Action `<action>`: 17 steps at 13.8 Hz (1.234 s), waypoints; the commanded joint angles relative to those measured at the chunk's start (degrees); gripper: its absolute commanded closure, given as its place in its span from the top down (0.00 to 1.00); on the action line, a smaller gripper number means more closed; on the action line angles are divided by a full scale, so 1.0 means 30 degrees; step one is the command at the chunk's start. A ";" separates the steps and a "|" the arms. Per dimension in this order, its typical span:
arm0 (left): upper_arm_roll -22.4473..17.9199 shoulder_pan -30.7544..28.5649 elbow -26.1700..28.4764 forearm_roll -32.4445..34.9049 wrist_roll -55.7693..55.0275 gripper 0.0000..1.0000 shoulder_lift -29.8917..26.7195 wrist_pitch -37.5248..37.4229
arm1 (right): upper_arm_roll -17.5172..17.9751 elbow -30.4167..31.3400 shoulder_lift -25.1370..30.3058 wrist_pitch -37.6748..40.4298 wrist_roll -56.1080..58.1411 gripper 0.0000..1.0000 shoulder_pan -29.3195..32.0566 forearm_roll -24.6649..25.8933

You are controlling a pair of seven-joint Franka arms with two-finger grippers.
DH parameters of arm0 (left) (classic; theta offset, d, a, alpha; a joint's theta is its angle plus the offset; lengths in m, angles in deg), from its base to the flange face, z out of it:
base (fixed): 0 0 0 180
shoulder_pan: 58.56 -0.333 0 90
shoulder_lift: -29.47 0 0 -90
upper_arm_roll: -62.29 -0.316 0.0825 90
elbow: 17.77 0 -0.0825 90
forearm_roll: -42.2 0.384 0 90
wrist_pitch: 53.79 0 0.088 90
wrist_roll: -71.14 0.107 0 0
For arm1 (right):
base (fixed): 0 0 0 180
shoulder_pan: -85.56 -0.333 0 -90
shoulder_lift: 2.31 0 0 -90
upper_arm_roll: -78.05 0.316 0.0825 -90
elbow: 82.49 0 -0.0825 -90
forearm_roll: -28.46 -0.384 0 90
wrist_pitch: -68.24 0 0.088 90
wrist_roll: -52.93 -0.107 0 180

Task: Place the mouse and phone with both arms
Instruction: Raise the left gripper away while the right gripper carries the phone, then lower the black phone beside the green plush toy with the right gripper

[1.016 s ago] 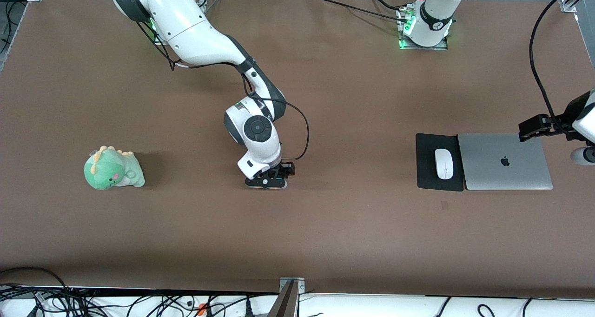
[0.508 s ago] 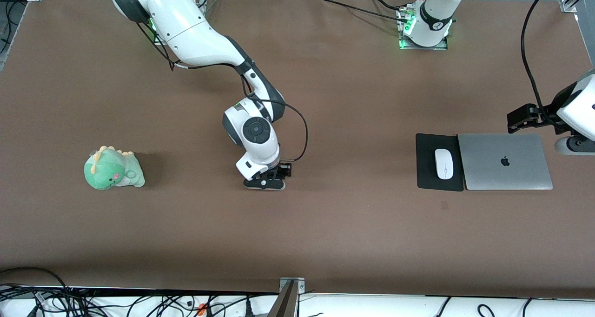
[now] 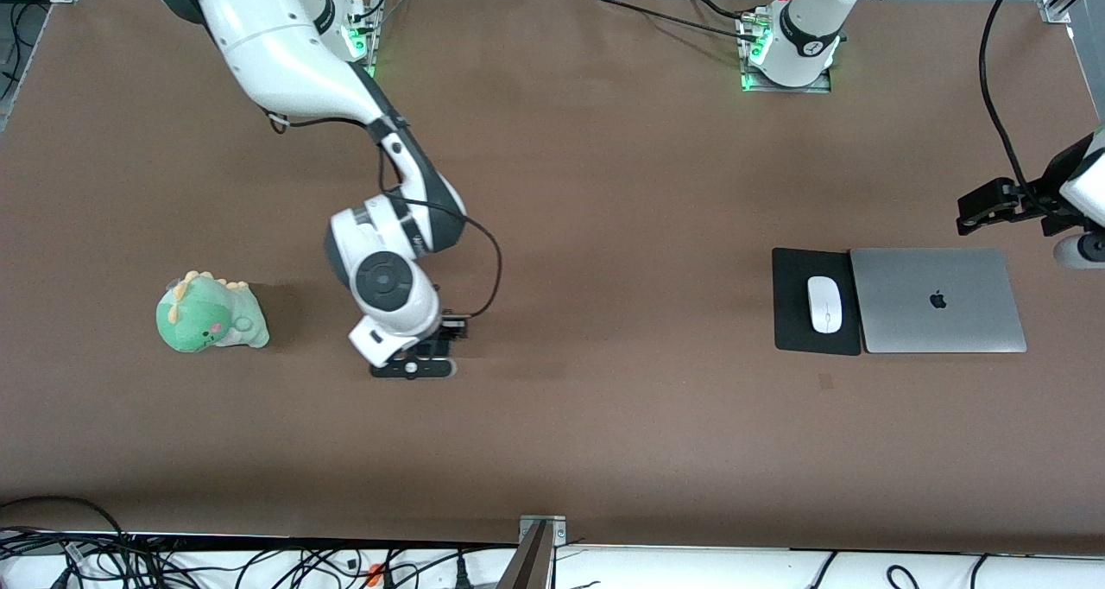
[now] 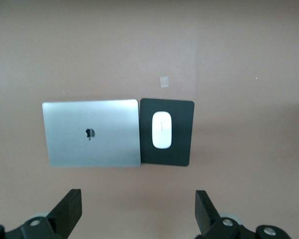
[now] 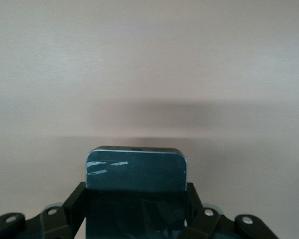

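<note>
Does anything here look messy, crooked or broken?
Nothing stands out. The mouse sits straight on its black pad beside the closed laptop, and the right pincer holds the phone squarely.

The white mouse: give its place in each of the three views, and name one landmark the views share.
Front view: the mouse lies on the black mouse pad, beside the closed silver laptop.
Left wrist view: mouse on the pad, beside the laptop.
Right wrist view: not in it.
Shared landmark: the laptop, in the front and left wrist views.
</note>
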 commanded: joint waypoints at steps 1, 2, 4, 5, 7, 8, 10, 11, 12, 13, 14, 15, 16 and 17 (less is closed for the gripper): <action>-0.1776 0.1859 0.5357 -0.0240 0.0309 1.00 -0.3881 0.2371 | 0.0171 0.4159 0.2873 -0.0308 0.2524 0.63 0.1701 -0.0366; -0.1779 0.1832 0.5977 -0.0240 0.0309 1.00 -0.4324 0.2608 | 0.0171 0.5330 0.3489 -0.0687 0.3228 0.63 0.2258 -0.0366; -0.1721 0.1744 0.5955 -0.0298 0.0338 1.00 -0.4300 0.2232 | 0.0171 0.7790 0.4515 -0.2526 0.4780 0.63 0.3255 -0.0366; -0.1662 0.1802 0.5751 -0.0269 0.0222 1.00 -0.4212 0.2055 | 0.0171 0.8818 0.4810 -0.3494 0.5629 0.63 0.3782 -0.0366; -0.1662 0.1861 0.5661 -0.0240 0.0338 1.00 -0.4240 0.1937 | 0.0171 1.0199 0.5018 -0.4932 0.6776 0.63 0.4517 -0.0366; -0.1662 0.1861 0.5632 -0.0240 0.0338 1.00 -0.4211 0.1878 | 0.0171 1.0669 0.5018 -0.5635 0.7013 0.63 0.4694 -0.0366; -0.1662 0.1862 0.5631 -0.0269 0.0338 1.00 -0.4211 0.1878 | 0.0141 1.1665 0.4960 -0.7333 0.7597 0.63 0.4900 -0.0366; -0.1662 0.1862 0.5602 -0.0240 0.0367 1.00 -0.4211 0.1849 | 0.0141 1.2018 0.4844 -0.7921 0.7920 0.63 0.5161 -0.0366; -0.1662 0.1862 0.5602 -0.0240 0.0367 1.00 -0.4240 0.1819 | 0.0141 1.2253 0.4784 -0.8304 0.7981 0.63 0.5251 -0.0366; -0.1662 0.1920 0.5573 -0.0240 0.0367 1.00 -0.4211 0.1761 | 0.0141 1.2285 0.4755 -0.8395 0.7982 0.64 0.5281 -0.0366; -0.1662 0.1920 0.5573 -0.0240 0.0367 1.00 -0.4211 0.1732 | 0.0141 1.2285 0.4726 -0.8425 0.7982 0.66 0.5281 -0.0366; -0.1662 0.1920 0.5573 -0.0269 0.0367 1.00 -0.4211 0.1731 | 0.0141 1.2285 0.4638 -0.8483 0.7982 0.74 0.5310 -0.0366; -0.1662 0.1920 0.5544 -0.0240 0.0338 1.00 -0.4240 0.1731 | 0.0141 1.2285 0.4579 -0.8687 0.7982 0.89 0.5369 -0.0366; -0.1662 0.1920 0.5543 -0.0240 0.0338 1.00 -0.4211 0.1731 | 0.0141 1.2285 0.4579 -0.8689 0.7953 0.99 0.5514 -0.0366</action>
